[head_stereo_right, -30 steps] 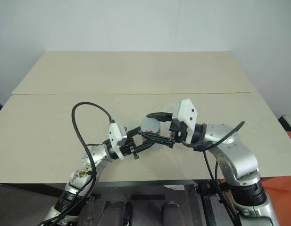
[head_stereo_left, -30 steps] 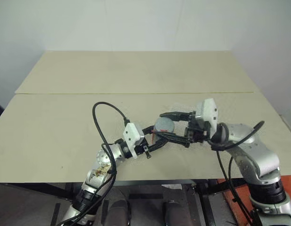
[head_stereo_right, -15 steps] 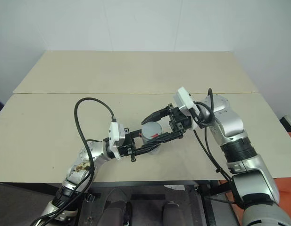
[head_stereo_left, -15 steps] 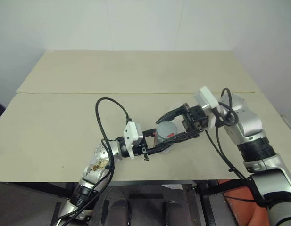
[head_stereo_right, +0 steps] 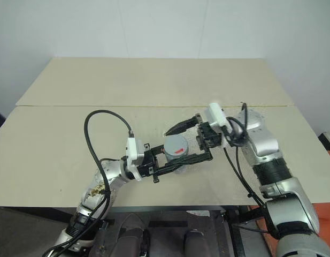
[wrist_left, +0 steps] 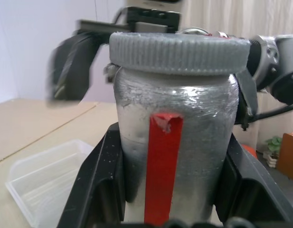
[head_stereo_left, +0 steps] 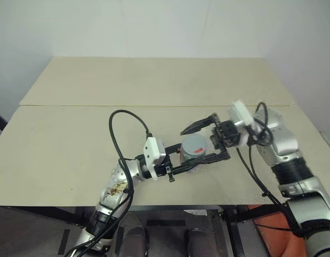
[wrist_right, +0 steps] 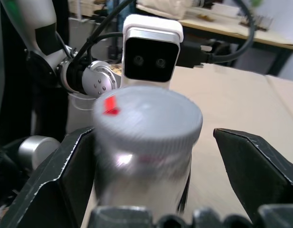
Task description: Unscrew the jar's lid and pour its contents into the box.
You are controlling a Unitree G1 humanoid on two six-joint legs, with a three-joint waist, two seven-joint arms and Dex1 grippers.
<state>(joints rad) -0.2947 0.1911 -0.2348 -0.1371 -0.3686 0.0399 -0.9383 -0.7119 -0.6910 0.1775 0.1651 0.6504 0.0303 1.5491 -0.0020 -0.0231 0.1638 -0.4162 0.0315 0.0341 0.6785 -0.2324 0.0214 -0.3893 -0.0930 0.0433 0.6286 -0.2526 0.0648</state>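
Silvery jar point(wrist_left: 174, 156) sits clamped in the left gripper point(head_stereo_left: 185, 160) above the table; right gripper point(head_stereo_right: 190, 140) spread wide around the lid point(wrist_right: 148, 121), probably regripping mid-unscrew. Next: close and twist. Box point(wrist_left: 46, 178) waits nearby

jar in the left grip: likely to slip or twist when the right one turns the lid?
Probably holds: left gripper is shut on the jar, fingers on both sides. The silvery wrap looks crinkled, so it may spin under torque. The lid is ribbed, so the open right gripper should bite well.
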